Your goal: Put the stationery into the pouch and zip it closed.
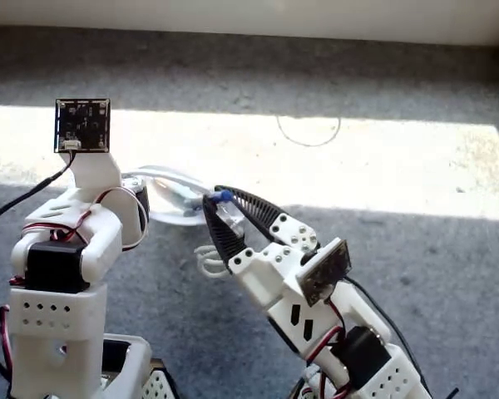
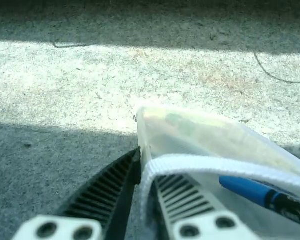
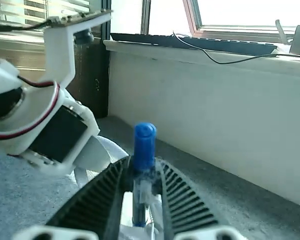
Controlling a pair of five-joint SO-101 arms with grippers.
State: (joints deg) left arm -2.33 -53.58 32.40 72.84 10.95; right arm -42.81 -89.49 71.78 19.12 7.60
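your left gripper is pinched on the corner of the clear pouch, with the pouch's white zip band running between its black fingers. your right gripper is clamped on a blue-capped pen, which stands upright with the cap above the fingertips. from the high view the pen sits right at the pouch's edge, between the two arms, but you cannot tell whether its lower end is inside. the pouch lies over the grey table, and a thin wire loop rests in the sunlit strip well apart.
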